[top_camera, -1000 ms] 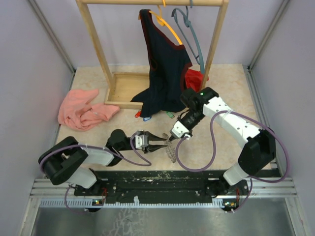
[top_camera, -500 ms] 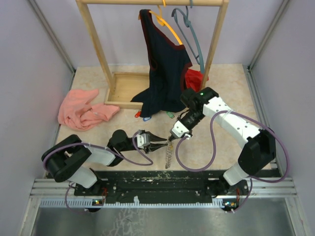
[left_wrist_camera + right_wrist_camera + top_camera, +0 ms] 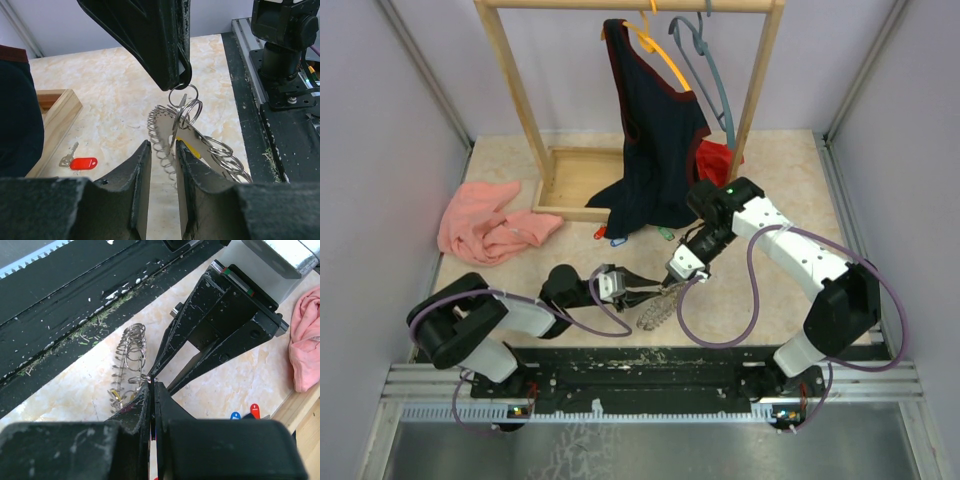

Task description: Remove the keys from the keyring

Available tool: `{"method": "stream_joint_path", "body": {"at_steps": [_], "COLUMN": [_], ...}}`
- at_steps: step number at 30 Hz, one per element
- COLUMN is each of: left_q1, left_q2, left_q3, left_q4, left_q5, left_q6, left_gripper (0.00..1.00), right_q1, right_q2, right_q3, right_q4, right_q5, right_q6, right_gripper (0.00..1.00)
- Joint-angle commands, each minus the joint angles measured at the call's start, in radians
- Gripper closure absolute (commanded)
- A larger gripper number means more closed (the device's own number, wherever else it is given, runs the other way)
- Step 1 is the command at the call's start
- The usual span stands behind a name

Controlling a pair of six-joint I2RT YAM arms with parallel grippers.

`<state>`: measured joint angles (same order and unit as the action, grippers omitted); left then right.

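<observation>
With the task seemingly part done, above the table (image 3: 780, 180) at lower centre of the top view the right gripper (image 3: 180, 81) clenches its fingers on a small loop of the keyring (image 3: 653, 312), the left gripper (image 3: 163, 150) straddles its edge with fingers whose hold I cannot tell, and the red key (image 3: 82, 163), blue key (image 3: 617, 241) and green key (image 3: 665, 235) lie loose while the yellow key (image 3: 189, 150) seems not yet off.

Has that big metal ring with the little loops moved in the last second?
Yes. The large loop-edged metal keyring has swung: its lower end now sits further left along the black base rail than before.
</observation>
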<state>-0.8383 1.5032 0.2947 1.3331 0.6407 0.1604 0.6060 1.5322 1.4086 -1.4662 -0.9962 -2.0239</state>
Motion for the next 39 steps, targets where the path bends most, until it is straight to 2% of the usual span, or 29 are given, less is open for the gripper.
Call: {"method": "stream_joint_path", "body": {"at_steps": [1, 12, 19, 27, 29, 30, 32, 35, 39], "left_q1": [-0.012, -0.016, -0.019, -0.017, -0.018, -0.018, -0.018, -0.017, -0.017], "left_q2": [0.02, 0.041, 0.059, 0.077, 0.075, 0.072, 0.058, 0.004, -0.114], "left_q3": [0.022, 0.033, 0.041, 0.045, 0.042, 0.038, 0.026, 0.003, 0.003], "left_q4": [0.072, 0.091, 0.083, 0.123, 0.133, 0.134, 0.128, 0.057, -0.172], "left_q5": [0.016, 0.102, 0.08, 0.053, 0.057, 0.057, 0.048, 0.005, -0.089], "left_q6": [-0.012, -0.03, -0.029, -0.05, -0.053, -0.051, -0.039, 0.009, 0.136], "left_gripper": [0.69, 0.68, 0.7, 0.82, 0.9, 0.98, 1.0, 1.0, 1.0], "right_q1": [0.011, 0.011, 0.011, 0.011, 0.011, 0.011, 0.011, 0.011, 0.009], "right_q2": [-0.023, -0.023, -0.028, -0.03, -0.032, -0.032, -0.036, -0.058, -0.101], "right_q3": [0.048, 0.049, 0.048, 0.043, 0.042, 0.04, 0.038, 0.024, -0.006], "right_q4": [-0.028, -0.027, -0.028, -0.027, -0.025, -0.024, -0.016, 0.016, 0.093], "right_q5": [-0.071, -0.071, -0.074, -0.078, -0.076, -0.074, -0.067, -0.047, -0.003], "right_q6": [-0.022, -0.02, -0.02, -0.021, -0.02, -0.018, -0.006, 0.046, 0.167], "right_gripper": [1.0, 1.0, 1.0, 1.0, 1.0, 1.0, 1.0, 1.0, 1.0]}}
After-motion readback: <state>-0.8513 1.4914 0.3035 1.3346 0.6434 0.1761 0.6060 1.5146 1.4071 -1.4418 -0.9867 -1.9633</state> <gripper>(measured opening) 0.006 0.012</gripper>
